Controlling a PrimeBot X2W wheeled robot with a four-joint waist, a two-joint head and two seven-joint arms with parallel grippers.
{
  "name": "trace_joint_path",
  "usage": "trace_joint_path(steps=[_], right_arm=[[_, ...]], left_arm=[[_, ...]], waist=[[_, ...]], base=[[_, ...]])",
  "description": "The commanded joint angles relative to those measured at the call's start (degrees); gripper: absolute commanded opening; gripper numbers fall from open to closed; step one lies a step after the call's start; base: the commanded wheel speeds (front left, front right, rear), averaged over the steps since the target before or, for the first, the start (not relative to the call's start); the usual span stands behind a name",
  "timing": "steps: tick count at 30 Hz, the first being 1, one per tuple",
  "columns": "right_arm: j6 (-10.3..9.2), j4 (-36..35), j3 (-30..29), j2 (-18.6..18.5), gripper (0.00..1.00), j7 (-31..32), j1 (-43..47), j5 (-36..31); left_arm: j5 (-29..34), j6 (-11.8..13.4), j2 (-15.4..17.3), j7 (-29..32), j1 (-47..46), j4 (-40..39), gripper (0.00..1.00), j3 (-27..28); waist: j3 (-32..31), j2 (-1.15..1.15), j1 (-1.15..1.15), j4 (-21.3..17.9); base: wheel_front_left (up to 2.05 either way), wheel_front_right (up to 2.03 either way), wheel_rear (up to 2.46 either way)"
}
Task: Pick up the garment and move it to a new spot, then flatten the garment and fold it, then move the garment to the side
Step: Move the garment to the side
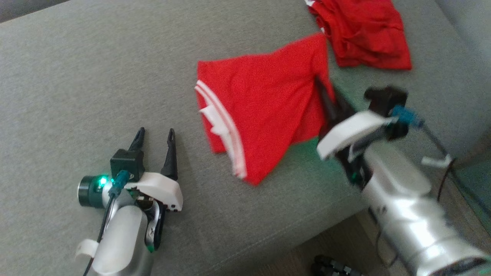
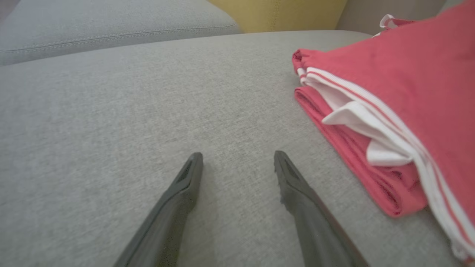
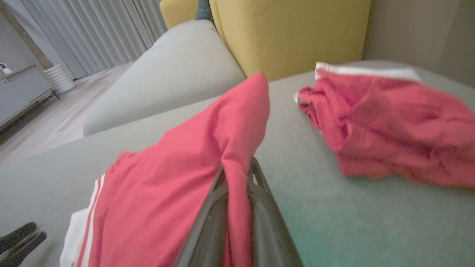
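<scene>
On grey sofa (image 1: pixel 96 76) lies garment (image 1: pixel 261 107) — (yellow chair (image 3: pixel 297 33) behind).

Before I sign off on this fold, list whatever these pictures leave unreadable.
1. Right gripper contact: in the right wrist view the red garment drapes over the fingertips; in the head view motion blur smears them.
2. Second red garment: cut off by the head view's top edge and blurred in the right wrist view, so its type is unclear.
3. Dark object: cut off by the head view's bottom edge, unidentifiable.
</scene>
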Motion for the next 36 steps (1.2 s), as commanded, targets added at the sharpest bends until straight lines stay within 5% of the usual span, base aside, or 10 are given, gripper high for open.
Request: trace_joint_path(steps=[1, 11, 23, 24, 25, 26, 36], right_arm=[[-0.05, -1.5, -1.2, 0.1, 0.00, -0.8, -3.9, -1.7], [-0.05, 6.0, -15.9, -7.9, 0.00, -0.8, -15.7, -15.7], [-0.05, 9.5, -25.7, -14.4, 0.00, -0.8, -17.4, -28.1], [-0.05, 9.6, -26.6, -14.4, 0.06, -0.8, -17.2, -29.3], [-0.05, 9.8, -27.6, -14.2, 0.74, -0.8, -17.0, -30.2], [-0.05, 9.6, -28.9, -13.8, 1.00, -0.8, -17.0, -30.8], [-0.05, 0.3, -32.8, -6.8, 1.00, -0.8, -12.6, -34.7]], left_arm=[[0.3, -0.1, 0.5, -0.7, -1.2, -1.3, 1.00, 1.7], [0.1, 0.1, 0.5, -0.7, -0.8, -1.7, 1.00, 1.1], [-0.1, 0.4, 0.5, -0.7, 0.5, -2.1, 1.00, 2.0], [-0.1, 0.4, 0.5, -0.7, 0.5, -2.1, 1.00, 2.0], [-0.1, 0.5, 0.5, -0.7, 0.6, -2.0, 1.00, 2.1], [-0.2, 0.5, 0.5, -0.7, 0.6, -2.0, 1.00, 2.1], [-1.3, 1.8, 0.5, -0.7, 1.0, -2.9, 1.00, 2.4]], waist=[[0.2, 0.00, 0.00, 0.9], [0.8, 0.00, 0.00, 5.3], [0.4, 0.00, 0.00, 6.4], [0.3, 0.00, 0.00, 6.5], [0.2, 0.00, 0.00, 6.6], [0.2, 0.00, 0.00, 6.7], [-1.3, 0.00, 0.00, 9.5]], base=[[0.00, 0.00, 0.00], [0.00, 0.00, 0.00], [0.00, 0.00, 0.00], [0.00, 0.00, 0.00], [0.00, 0.00, 0.00], [0.00, 0.00, 0.00], [0.00, 0.00, 0.00]])
